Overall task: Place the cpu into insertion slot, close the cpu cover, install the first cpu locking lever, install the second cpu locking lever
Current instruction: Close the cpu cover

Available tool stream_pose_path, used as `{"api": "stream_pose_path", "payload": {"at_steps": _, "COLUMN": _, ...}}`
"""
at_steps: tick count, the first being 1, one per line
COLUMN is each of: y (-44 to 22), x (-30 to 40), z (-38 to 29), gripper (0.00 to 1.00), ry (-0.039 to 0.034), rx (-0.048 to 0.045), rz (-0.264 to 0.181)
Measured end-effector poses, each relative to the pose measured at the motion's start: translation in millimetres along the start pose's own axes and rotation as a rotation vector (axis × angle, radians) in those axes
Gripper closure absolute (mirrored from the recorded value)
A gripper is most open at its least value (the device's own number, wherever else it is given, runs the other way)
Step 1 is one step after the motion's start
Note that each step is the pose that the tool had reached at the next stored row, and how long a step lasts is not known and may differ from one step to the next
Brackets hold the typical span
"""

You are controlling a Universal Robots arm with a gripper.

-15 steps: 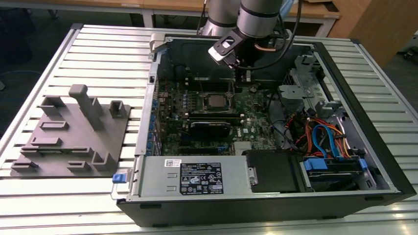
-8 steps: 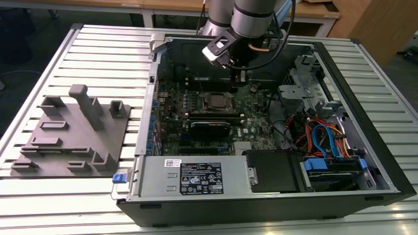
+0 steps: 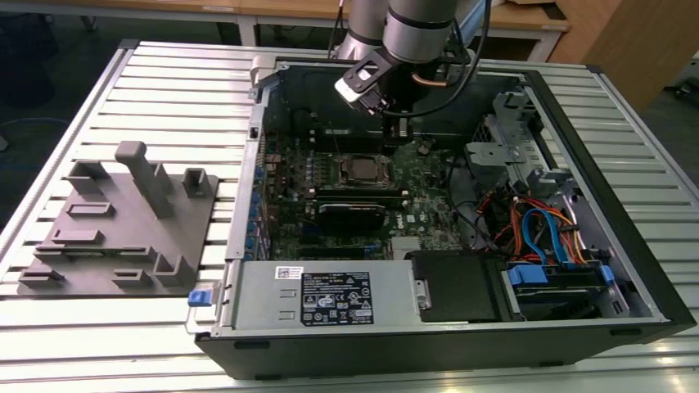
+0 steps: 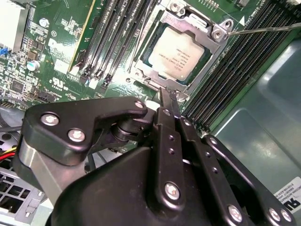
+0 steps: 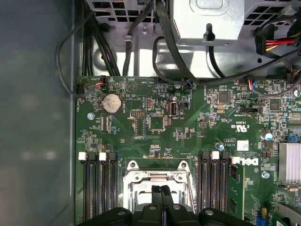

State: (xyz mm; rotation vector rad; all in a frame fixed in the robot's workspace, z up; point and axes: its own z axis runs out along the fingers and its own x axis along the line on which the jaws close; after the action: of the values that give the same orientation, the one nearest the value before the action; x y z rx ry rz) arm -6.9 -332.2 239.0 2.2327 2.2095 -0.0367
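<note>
**Clerk:** Entry one: the chip?

**Keeper:** cpu (image 4: 178,52). Silvery top, lying flat in the insertion slot (image 4: 141,70) on the green board (image 5: 197,117), inside the open computer case (image 3: 437,352) on the bench (image 3: 98,344). The cover (image 4: 188,19) is lowered over it, and the chip shows through the window

**Clerk:** Entry two: the claw?

**Keeper:** claw (image 4: 167,96). Clenched, fingertips pressed together with nothing between them. In the second wrist view the tip hangs just beside the slot's rim

**Clerk:** Entry three: the levers?

**Keeper:** One thin lever (image 4: 263,29) reaches out from the cover's corner across the memory slots (image 4: 113,37). I judge it not yet hooked down, so the step in hand is the first lever

**Clerk:** Handling note?

**Keeper:** Use the clenched tip as a pusher. Bear on the rod itself, not on the cover or chip, and press down and sideways until it tucks under its catch. Go slowly, because a thin rod can slip off a narrow tip, and keep clear of the memory slots close by
</note>
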Motion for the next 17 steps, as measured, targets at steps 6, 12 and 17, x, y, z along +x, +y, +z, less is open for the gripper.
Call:
{"api": "stream_pose_path", "payload": {"at_steps": 6, "y": 0.0, "x": 0.0, "z": 0.1, "gripper": 0.90, "ry": 0.0001, "rx": 0.0000, "rz": 0.000}}
{"api": "stream_pose_path", "payload": {"at_steps": 12, "y": -4.0, "x": 0.0, "z": 0.3, "gripper": 0.90, "ry": 0.0001, "rx": 0.0000, "rz": 0.000}}
{"api": "stream_pose_path", "payload": {"at_steps": 17, "y": -12.1, "x": -0.1, "z": 0.7, "gripper": 0.90, "ry": 0.0002, "rx": -0.0001, "rz": 0.000}}
